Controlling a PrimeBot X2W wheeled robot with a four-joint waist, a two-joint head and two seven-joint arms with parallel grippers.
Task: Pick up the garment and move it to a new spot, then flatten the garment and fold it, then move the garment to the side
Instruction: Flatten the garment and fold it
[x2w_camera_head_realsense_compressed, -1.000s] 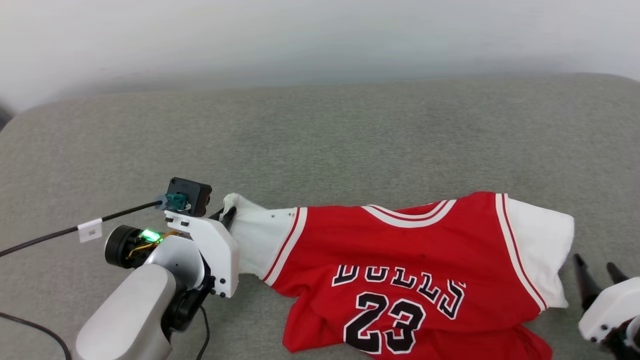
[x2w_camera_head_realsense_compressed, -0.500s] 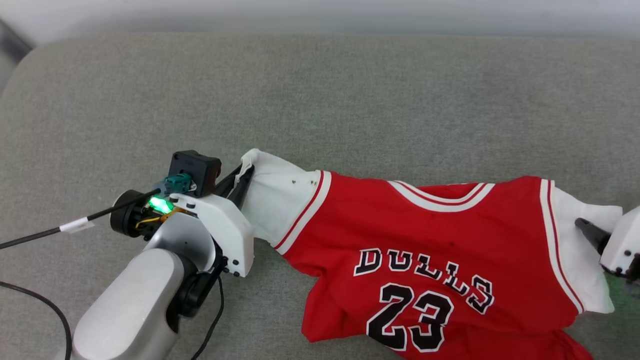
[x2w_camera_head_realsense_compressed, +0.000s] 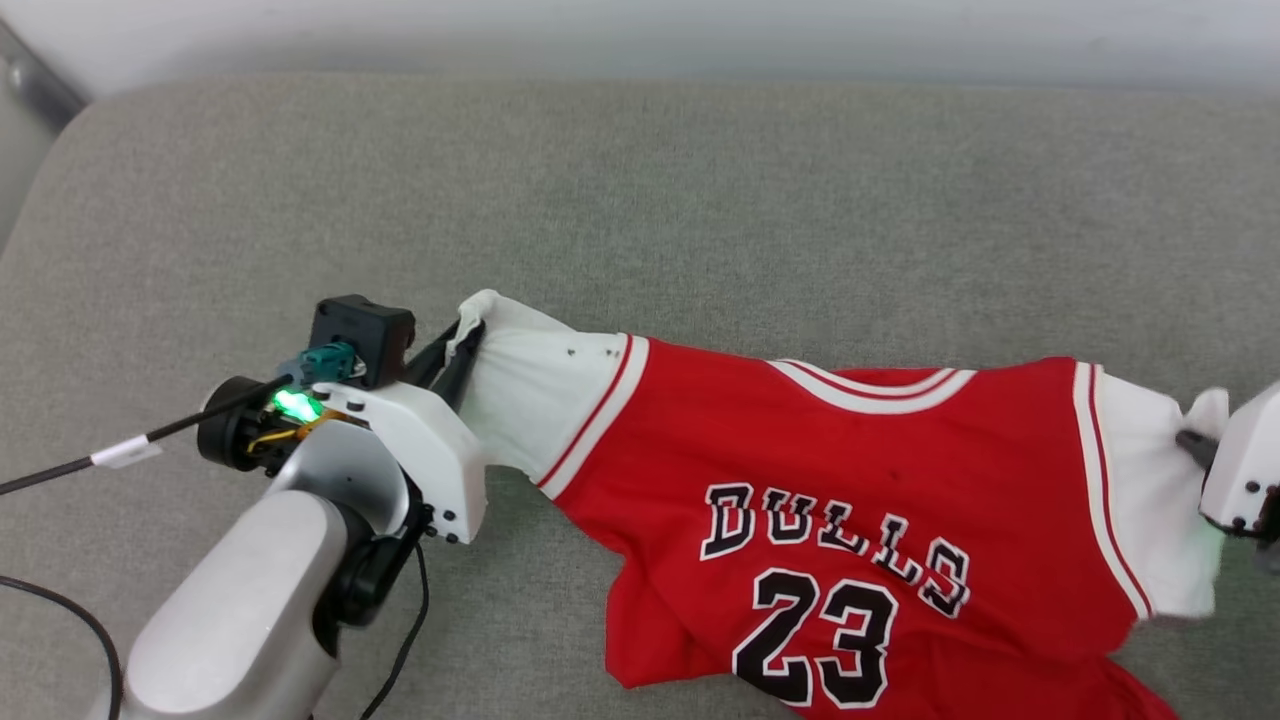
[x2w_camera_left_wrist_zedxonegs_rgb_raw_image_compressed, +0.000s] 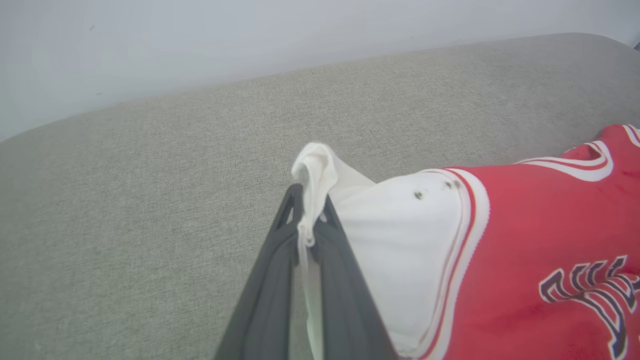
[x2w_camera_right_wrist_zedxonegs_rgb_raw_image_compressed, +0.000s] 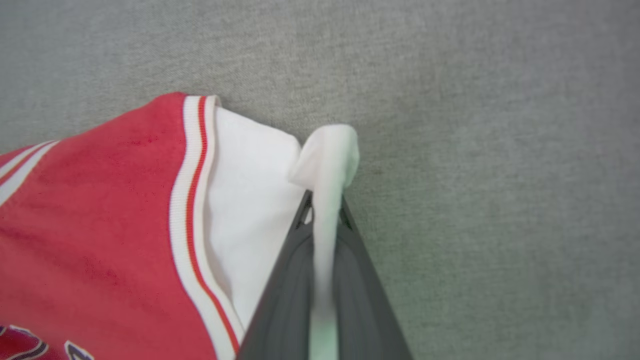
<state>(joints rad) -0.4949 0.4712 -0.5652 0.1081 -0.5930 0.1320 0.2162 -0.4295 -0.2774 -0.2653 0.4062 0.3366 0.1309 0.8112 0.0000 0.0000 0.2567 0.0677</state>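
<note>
Head view: we noted the red, white-sleeved "BULLS 23" jersey across a grey fabric cushion. Left gripper pinched one sleeve tip, right gripper the other.

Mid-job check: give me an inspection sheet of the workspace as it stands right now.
Surface: grey fabric cushion, smooth.
Job's things: garment, red jersey, lettering up, stretched between both sleeves, lower hem rumpled.
Clutter: nothing seen.
Grippers: left gripper shut on one white sleeve tip; right gripper shut on the other.
Cables: black tagged cable runs to the left wrist; second cable loops on the cushion.
Surroundings: pale wall behind the cushion.
</note>
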